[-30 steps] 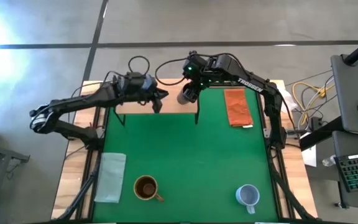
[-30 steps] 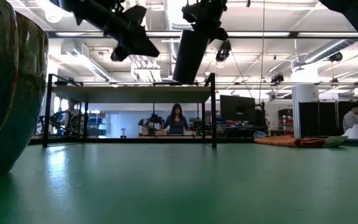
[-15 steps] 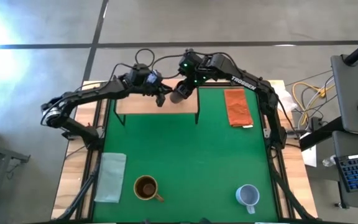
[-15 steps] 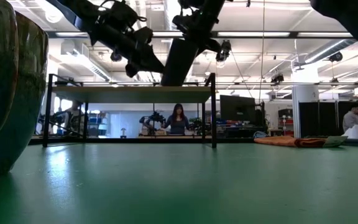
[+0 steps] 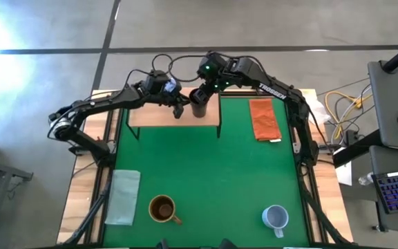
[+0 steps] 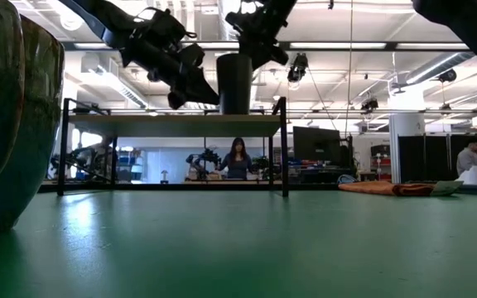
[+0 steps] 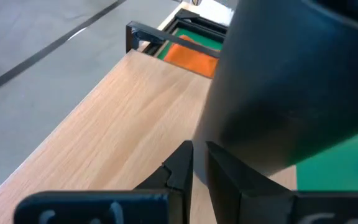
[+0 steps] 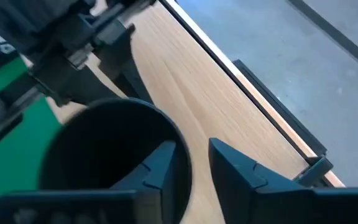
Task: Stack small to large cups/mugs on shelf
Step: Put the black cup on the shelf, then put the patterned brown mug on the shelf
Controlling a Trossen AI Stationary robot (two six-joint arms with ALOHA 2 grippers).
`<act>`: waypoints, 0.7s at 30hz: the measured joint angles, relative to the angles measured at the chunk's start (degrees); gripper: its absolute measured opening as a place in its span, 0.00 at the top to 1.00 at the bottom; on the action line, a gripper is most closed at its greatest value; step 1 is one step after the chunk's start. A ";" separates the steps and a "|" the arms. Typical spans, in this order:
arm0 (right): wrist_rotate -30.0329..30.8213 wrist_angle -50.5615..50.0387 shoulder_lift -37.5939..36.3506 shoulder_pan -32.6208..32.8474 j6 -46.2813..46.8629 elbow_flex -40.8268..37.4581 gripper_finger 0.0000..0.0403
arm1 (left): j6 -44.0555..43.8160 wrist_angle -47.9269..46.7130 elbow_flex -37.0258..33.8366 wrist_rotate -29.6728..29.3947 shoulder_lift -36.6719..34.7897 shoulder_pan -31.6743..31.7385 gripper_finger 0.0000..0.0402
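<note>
The small black cup (image 6: 234, 83) stands upright over the right part of the light wooden shelf (image 5: 154, 117), at or just above the board. My right gripper (image 8: 194, 149) is opening at the cup's rim from above. My left gripper (image 7: 197, 149) is shut, its tips beside the cup's lower wall on the cup's left; it also shows in the high view (image 5: 180, 107). The brown-mustard mug (image 5: 162, 208) and the pale blue-grey mug (image 5: 275, 217) stand upright on the green mat near the table's near edge. My right gripper is opening around the cup's rim wall (image 8: 188, 134), one finger (image 8: 163, 165) inside the cup and the other outside. The fingers come from above, slanting down. The cup is upright; I cannot tell whether its base rests on the shelf. My left gripper's shut fingertips (image 7: 185, 155) stand at the cup's lower side wall (image 7: 229, 118), coming from the table's left. I cannot tell whether they touch it.
An orange cloth (image 5: 264, 119) lies on the mat right of the shelf. A pale green cloth (image 5: 123, 197) lies at the near left. The shelf's left part (image 6: 131, 124) is bare. In the low view the brown mug (image 6: 15, 116) looms at the left.
My right gripper has carried the black cup toward the table's left over the shelf. The cup was tilted and now stands upright. My left gripper has gone toward the far edge and right, up to the cup's side.
</note>
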 joint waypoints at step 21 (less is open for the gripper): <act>-0.05 -10.05 -12.95 0.49 -1.26 0.07 0.61 | -7.21 -25.14 -5.50 -0.18 -20.78 -3.99 0.94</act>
